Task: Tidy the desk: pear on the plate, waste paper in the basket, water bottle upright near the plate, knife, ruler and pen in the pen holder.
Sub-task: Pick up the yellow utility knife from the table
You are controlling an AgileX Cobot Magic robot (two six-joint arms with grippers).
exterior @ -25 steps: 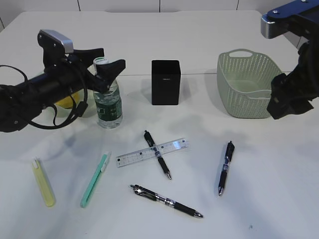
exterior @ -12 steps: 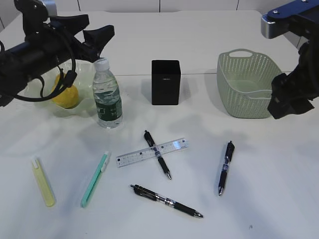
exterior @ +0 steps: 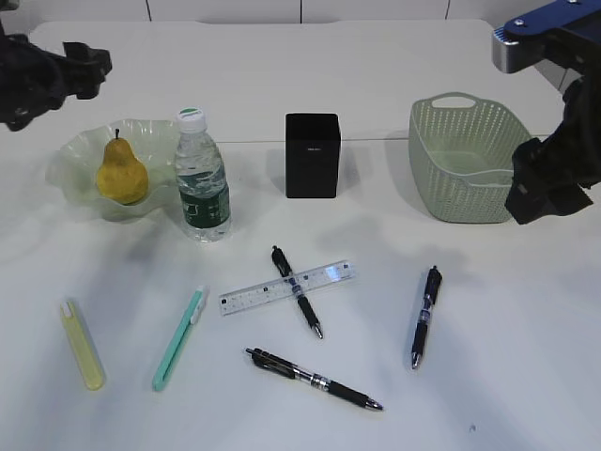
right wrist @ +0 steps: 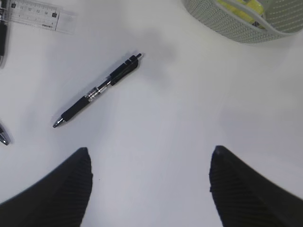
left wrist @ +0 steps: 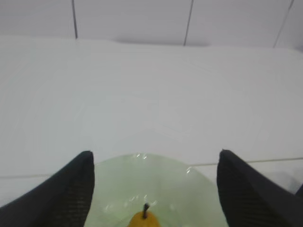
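Your pear (exterior: 121, 174) sits on the plate (exterior: 70, 160), the bottle (exterior: 203, 178) stands upright just beside it at 3 o'clock, and yellow paper (right wrist: 241, 8) lies in the basket (exterior: 462, 160). Left on the table (exterior: 526, 376) are the ruler (exterior: 286, 287), three pens and the two cutters, all at 6 o'clock of the pen holder (exterior: 312, 155). Both sets of fingers are spread open and empty; the nearest pen (right wrist: 97, 90) lies at 8 o'clock of your right gripper (right wrist: 149, 189), apart from it.
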